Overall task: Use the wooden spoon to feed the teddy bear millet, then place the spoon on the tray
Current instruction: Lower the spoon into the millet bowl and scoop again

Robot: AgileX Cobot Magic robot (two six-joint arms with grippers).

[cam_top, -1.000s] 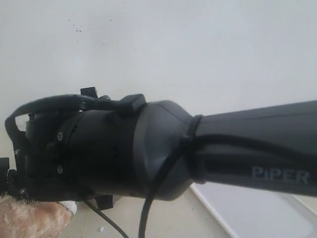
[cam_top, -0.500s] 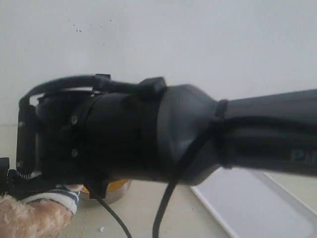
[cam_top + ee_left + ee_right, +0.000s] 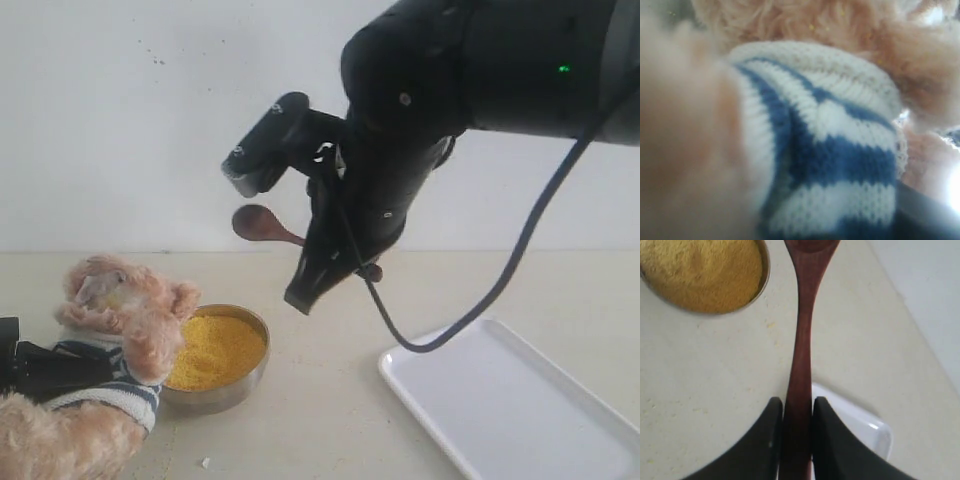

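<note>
The right arm's black gripper (image 3: 797,409) is nearly closed, pinching the thin handle of the slim reddish-brown wooden spoon (image 3: 262,224) between its two fingers (image 3: 771,435). From where I stand the spoon hangs in the air, roughly level, its small oval bowl pointing left toward the fuzzy light-brown teddy bear in a navy-and-white striped shirt (image 3: 122,318), higher than the bear's head and well apart from it. Below and left of the spoon sits a small round steel bowl (image 3: 232,392) on the pale beige desk (image 3: 330,430), filled nearly to the rim with fine yellow-orange millet (image 3: 215,348). The bear leans in from the left with its head right at the bowl's edge. The left gripper (image 3: 35,365) shows as black parts lying against the bear's striped body at the scene's left edge; the left wrist view is filled with blurred fur and knitted stripes, with a few yellow specks in the fur, so I cannot tell how wide that gripper stands or whether it has the bear clamped. The flat white rectangular tray with rounded corners (image 3: 520,410) lies on the desk to the right, apart from the bowl, and the spoon is not on it. A few loose grains (image 3: 771,325) lie on the desk beside the bowl.
</note>
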